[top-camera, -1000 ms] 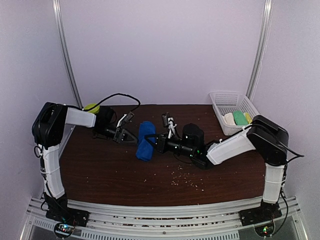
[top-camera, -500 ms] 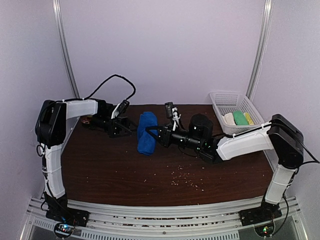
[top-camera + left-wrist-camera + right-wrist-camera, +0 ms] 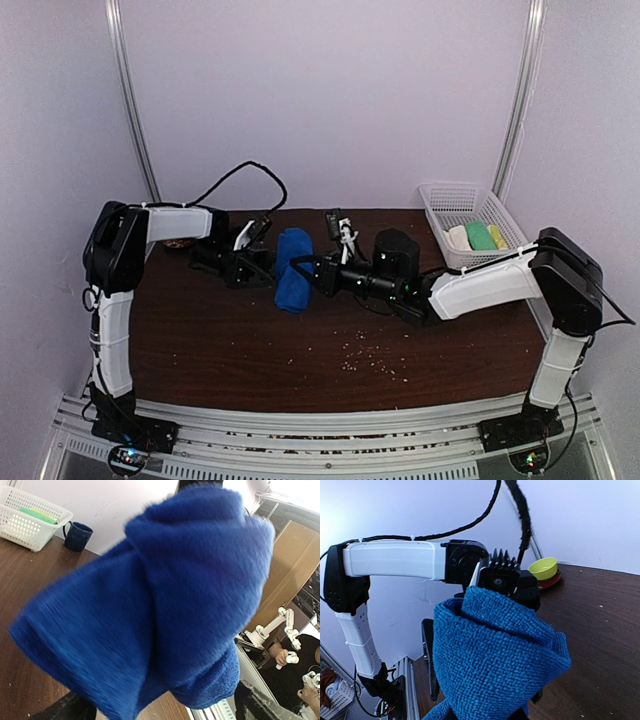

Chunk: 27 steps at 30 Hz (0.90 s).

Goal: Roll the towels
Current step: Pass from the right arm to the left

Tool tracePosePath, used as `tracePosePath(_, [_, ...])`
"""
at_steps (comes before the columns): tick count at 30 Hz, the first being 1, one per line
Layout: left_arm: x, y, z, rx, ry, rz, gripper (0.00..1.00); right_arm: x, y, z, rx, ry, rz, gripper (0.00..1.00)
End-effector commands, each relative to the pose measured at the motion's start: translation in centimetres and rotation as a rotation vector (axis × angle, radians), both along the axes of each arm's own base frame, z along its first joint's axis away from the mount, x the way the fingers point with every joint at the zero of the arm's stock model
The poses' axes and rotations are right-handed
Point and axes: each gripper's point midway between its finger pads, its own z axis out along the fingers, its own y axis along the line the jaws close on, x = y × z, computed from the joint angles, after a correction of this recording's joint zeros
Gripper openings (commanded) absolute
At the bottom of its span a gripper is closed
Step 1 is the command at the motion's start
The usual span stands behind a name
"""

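The royal blue towel (image 3: 292, 268) is a thick bundle held above the table, left of the middle. My right gripper (image 3: 308, 271) is shut on its right side; in the right wrist view the towel (image 3: 490, 665) covers the jaws. My left gripper (image 3: 264, 266) stands open at the towel's left side. One of its black fingers (image 3: 428, 665) shows beside the cloth and one on the other side. The towel (image 3: 165, 595) fills much of the left wrist view, where two dark fingers show at the bottom. A cream-white soft roll (image 3: 458, 238) lies in the basket.
The white mesh basket (image 3: 440, 200) stands at the back right with green and yellow things beside the roll. A yellow-green bowl (image 3: 543, 568) on a red dish sits at the back left. A dark blue mug (image 3: 77, 535) stands near the basket. Crumbs (image 3: 365, 358) dot the front of the table.
My left arm has swung right, and its open gripper has closed in on the blue towel. My right arm rose slightly with the towel.
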Motion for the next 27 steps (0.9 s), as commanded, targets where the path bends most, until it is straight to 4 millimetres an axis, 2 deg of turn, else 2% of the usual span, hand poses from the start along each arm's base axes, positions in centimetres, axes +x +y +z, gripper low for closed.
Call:
tracePosePath(1, [-0.1,-0.5,0.2,-0.020,0.025,-0.003,0.98,2.9,-0.4,0.1,-0.051,0.000,-0.145,0.00])
tracePosePath(5, [0.1,-0.6,0.1,-0.011,0.037,-0.004,0.98,4.1,-0.7,-1.2,-0.106,0.021,-0.210,0.00])
tracePosePath(8, [0.1,-0.7,0.0,-0.011,0.049,-0.004,0.96,4.2,-0.2,-1.9,-0.113,0.035,-0.196,0.00])
tracePosePath(11, [0.2,-0.8,-0.3,-0.006,0.057,-0.007,0.90,4.1,0.2,-2.1,-0.108,0.039,-0.178,0.00])
tracePosePath(19, [1.2,-1.3,-2.8,0.052,0.155,-0.010,0.79,3.9,0.9,-2.0,-0.133,0.028,-0.164,0.00])
tracePosePath(21, [1.2,-1.3,-3.3,0.057,0.165,-0.011,0.82,2.9,1.3,-1.3,-0.092,0.029,-0.112,0.00])
tracePosePath(23, [1.2,-1.2,-3.4,0.056,0.153,-0.011,0.95,1.9,1.4,-0.1,-0.042,0.025,-0.056,0.00])
tracePosePath(24, [1.2,-1.1,-3.2,0.049,0.144,-0.008,0.97,1.5,1.4,0.5,-0.020,0.026,-0.036,0.00])
tracePosePath(27, [1.0,-0.9,-1.6,0.013,0.094,-0.002,0.98,0.3,1.7,2.1,0.035,0.027,0.037,0.00])
